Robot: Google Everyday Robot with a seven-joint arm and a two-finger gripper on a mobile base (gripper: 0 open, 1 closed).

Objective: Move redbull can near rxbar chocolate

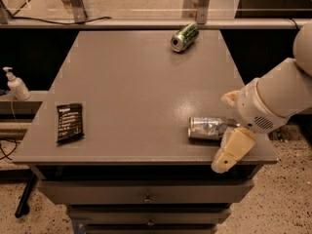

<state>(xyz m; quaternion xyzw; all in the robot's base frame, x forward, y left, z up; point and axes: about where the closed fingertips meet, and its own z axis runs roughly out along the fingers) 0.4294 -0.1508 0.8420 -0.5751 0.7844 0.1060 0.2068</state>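
Note:
The redbull can (206, 128), slim and silver, lies on its side near the front right of the grey table (131, 82). My gripper (230, 126) reaches in from the right and is open. One cream finger (233, 151) hangs in front of the can's right end, over the table's front edge, and the other (229, 98) sits behind it. The can's right end is hidden by my wrist. The rxbar chocolate (69, 122), a flat black wrapper, lies far off at the front left of the table.
A shiny green can (184, 37) lies on its side at the table's back edge. A soap dispenser (17, 84) stands on a ledge left of the table. Drawers (146, 198) sit below the tabletop. A rail and glass panel run behind.

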